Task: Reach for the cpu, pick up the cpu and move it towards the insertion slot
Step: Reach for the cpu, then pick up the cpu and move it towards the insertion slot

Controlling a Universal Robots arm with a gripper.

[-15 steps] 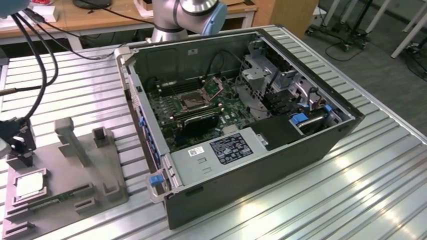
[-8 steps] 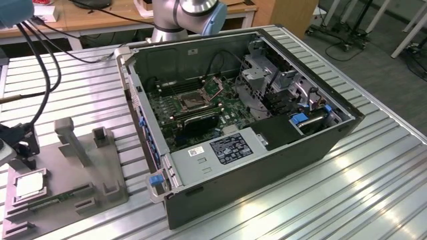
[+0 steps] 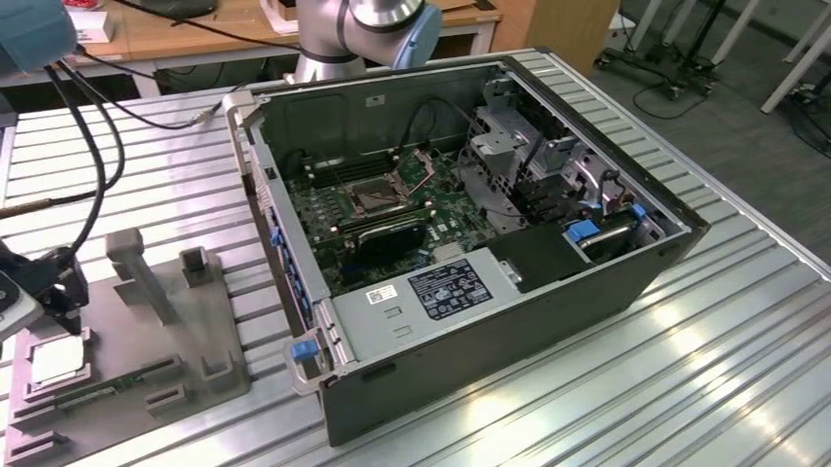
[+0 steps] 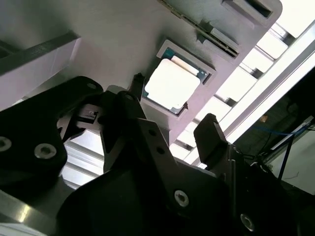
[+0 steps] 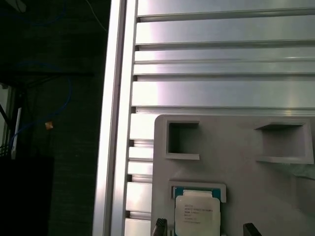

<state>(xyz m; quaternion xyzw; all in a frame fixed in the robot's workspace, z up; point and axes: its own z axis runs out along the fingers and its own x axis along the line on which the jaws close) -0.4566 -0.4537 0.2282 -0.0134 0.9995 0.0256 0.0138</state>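
Gripper [image 4: 174, 101]: is hovering close over the cpu [image 4: 172, 83], at the exterior view's left edge.
Fingers [image 4: 209, 130]: are standing apart, flanking the cpu without clamping it.
Cpu: is lying flat in a recess of the grey holder [image 3: 169, 321] on the worktop [image 3: 675, 370].
Insertion slot [image 3: 368, 199]: is sitting inside the open computer case [image 3: 520, 292], well apart from the cpu.

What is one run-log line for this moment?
phase: reach | gripper: open, fingers flanking cpu, not gripping | cpu: seated in grey holder | insertion slot: in computer case, away from gripper
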